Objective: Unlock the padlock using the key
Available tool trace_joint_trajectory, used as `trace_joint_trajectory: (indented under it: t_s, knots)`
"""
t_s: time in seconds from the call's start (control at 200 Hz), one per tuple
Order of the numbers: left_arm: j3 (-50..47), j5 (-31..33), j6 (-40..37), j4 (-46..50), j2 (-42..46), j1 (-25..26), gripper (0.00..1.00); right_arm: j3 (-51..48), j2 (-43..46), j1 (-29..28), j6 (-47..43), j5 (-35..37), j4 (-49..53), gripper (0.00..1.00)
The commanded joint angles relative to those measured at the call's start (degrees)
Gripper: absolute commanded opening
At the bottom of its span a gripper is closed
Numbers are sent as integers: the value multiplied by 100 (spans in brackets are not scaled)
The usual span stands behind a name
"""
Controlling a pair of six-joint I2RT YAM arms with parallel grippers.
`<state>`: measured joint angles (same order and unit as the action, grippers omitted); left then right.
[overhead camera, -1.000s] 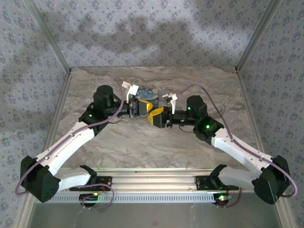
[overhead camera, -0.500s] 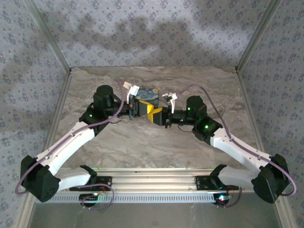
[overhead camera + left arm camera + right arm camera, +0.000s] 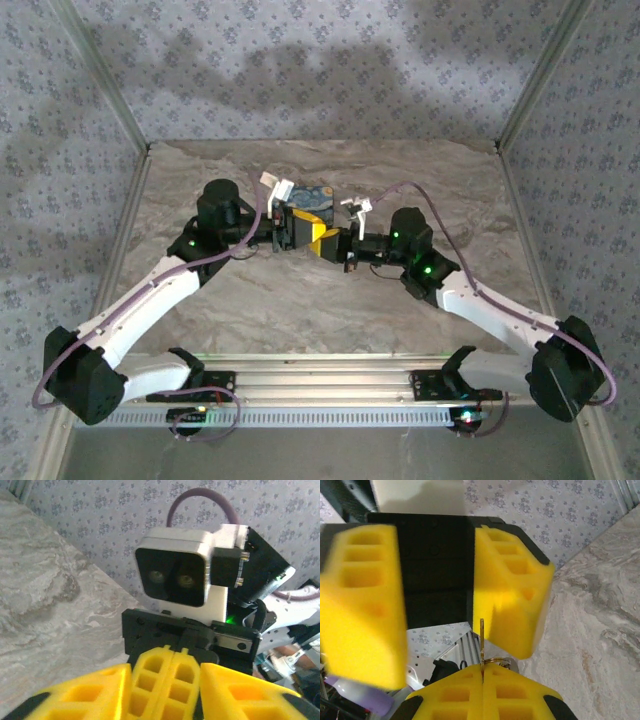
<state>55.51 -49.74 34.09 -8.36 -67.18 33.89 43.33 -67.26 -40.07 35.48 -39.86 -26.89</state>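
The key [image 3: 482,641], a thin pale metal sliver with a small ring at its base, stands upright, pinched between the yellow fingertips of my right gripper [image 3: 482,669], which is shut on it. My left gripper [image 3: 164,680] faces it head-on with jaws open. Its two yellow fingers [image 3: 512,580] flank the key without touching it. In the top view the two grippers meet tip to tip above the table's middle, the left gripper [image 3: 292,228] beside the right gripper [image 3: 322,243]. The padlock is hidden.
A rectangular blue painted tin [image 3: 312,197] lies on the marble-patterned table [image 3: 330,300] just behind the two grippers. Patterned walls close in the back and both sides. The right wrist's camera housing [image 3: 175,575] looms close in front of the left wrist.
The right gripper's jaws have closed on the key and the left gripper's jaws have opened. The right arm has edged slightly left toward the left gripper.
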Motion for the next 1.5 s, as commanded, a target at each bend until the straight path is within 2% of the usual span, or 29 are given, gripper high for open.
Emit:
trace_joint_trajectory:
  t_s: [0.0,0.105,0.24,0.375,0.525,0.78,0.984,1.269,1.364,1.449,1.494]
  knots:
    - [153,20,169,-184,90,-17,54,-52,-30,-44,131,61,-454,0]
    - [73,130,412,-212,205,-224,60,-87,-23,-31,99,82,-450,0]
    - [-264,96,829,-538,393,-574,61,-115,-23,-27,99,112,-487,0]
    - [-621,-32,962,-736,512,-648,59,-123,-32,-18,96,162,-550,0]
    - [-944,-297,1253,-1197,552,-630,52,-106,-83,1,99,165,-589,0]
    - [-982,-503,1111,-1050,602,-589,42,-54,-232,8,163,94,-709,0]
    - [-920,-564,1032,-995,555,-548,24,-9,-319,14,178,49,-716,0]
    - [-930,-564,941,-867,475,-498,25,24,-368,17,161,-21,-707,0]
    - [-929,-596,909,-869,465,-479,22,51,-394,17,139,-70,-648,0]
    - [-904,-616,854,-804,451,-456,14,78,-425,17,108,-99,-559,0]
    - [-880,-638,803,-744,436,-446,7,103,-433,11,91,-93,-469,0]
